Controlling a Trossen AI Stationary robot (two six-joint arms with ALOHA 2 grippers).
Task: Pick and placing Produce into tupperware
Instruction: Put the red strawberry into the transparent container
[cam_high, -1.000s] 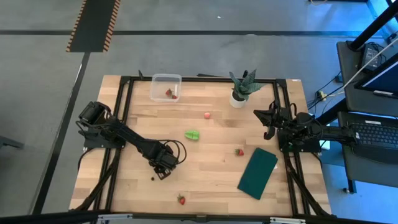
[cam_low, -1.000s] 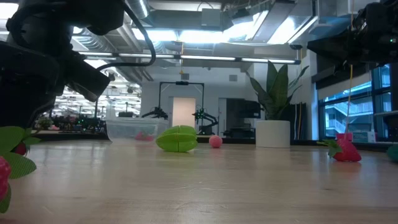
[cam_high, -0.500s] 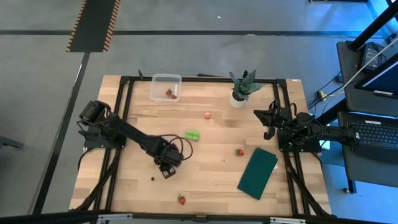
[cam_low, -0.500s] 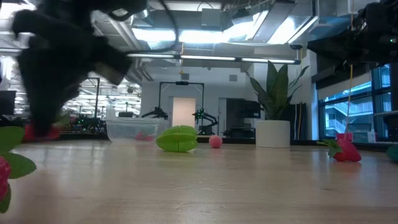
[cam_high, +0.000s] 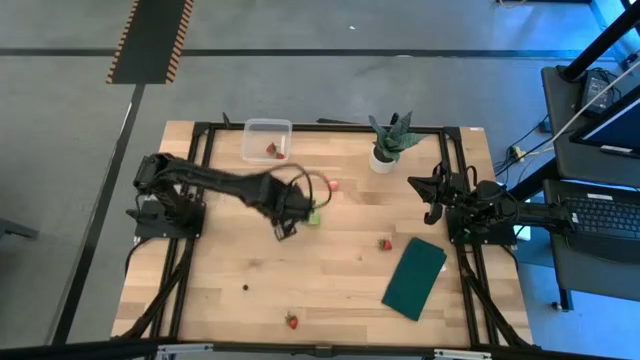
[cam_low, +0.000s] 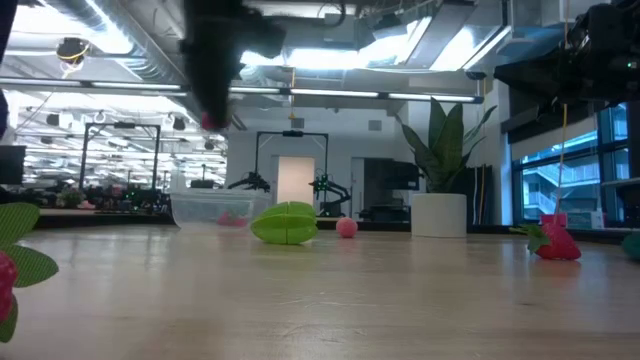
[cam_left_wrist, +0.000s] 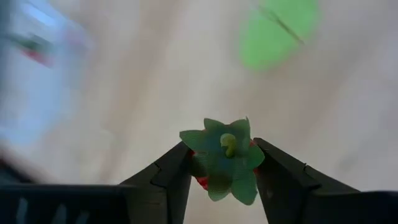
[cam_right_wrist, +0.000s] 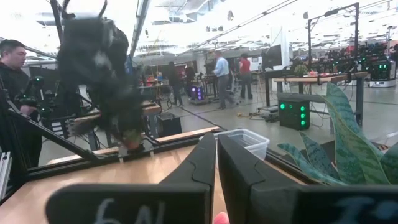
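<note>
Nearest, one strawberry (cam_high: 291, 321) lies alone at the bench's (cam_high: 330, 280) front edge; mid-bench, the left hand (cam_left_wrist: 224, 180) is clamped on a strawberry (cam_left_wrist: 222, 158), raised beside the green lumpy piece (cam_high: 312, 216); right hand (cam_right_wrist: 216, 168) pressed closed at the right edge; far back, the tupperware (cam_high: 267, 140) holds a strawberry.

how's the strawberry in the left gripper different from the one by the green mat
The held strawberry is off the table, clamped in the left gripper; the other strawberry lies free on the wood beside the mat, near the idle right gripper. Both are small, red, green-leaved.
</note>
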